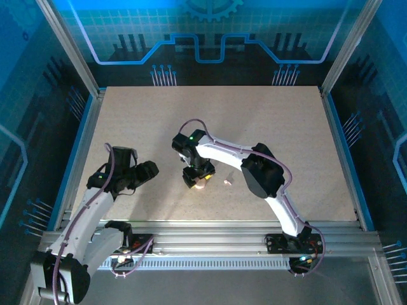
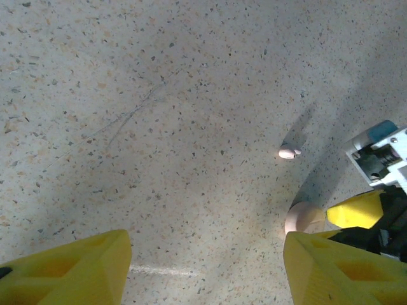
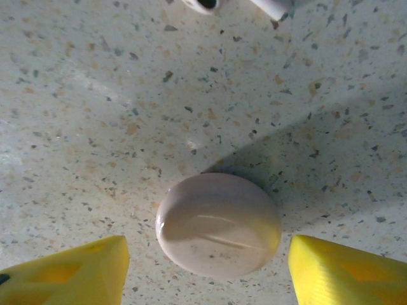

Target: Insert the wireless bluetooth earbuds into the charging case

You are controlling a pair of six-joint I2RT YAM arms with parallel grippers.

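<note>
Spread wide at the right tool point(image 3: 206, 254), one yellow finger point(image 3: 63, 273) on each side of the charging case point(image 3: 218, 224), with a gap left on both flanks; pinching nothing. Hovering low over that case: a round, pale pink shell lying flat on the speckled surface point(image 3: 95, 95). Looks shut, so probably needs opening before any insertion. Judged smooth and glossy from the highlight across its dome, hence apt to squirt out of a careless squeeze; rigid and light too, by the look of it. Best taken across its widest part, low on the sides, never on the curved top.

Spread likewise at the left tool point(image 2: 206, 260), holding nothing, over bare surface to the left of the case and well apart from it in the overhead view.

Found near the case on its right, not touching it: one whitish-pink earbud point(image 2: 289, 152), tiny against the case, lying on the surface. Surely very light and hard, easy to flick away or lose between the fingers; to be nipped squarely across its narrow body with the fingertips alone, gently.

Hard to read at the top edge of the right wrist view: two white shapes point(image 3: 203, 3), possibly further earbuds, too cropped to say.
</note>
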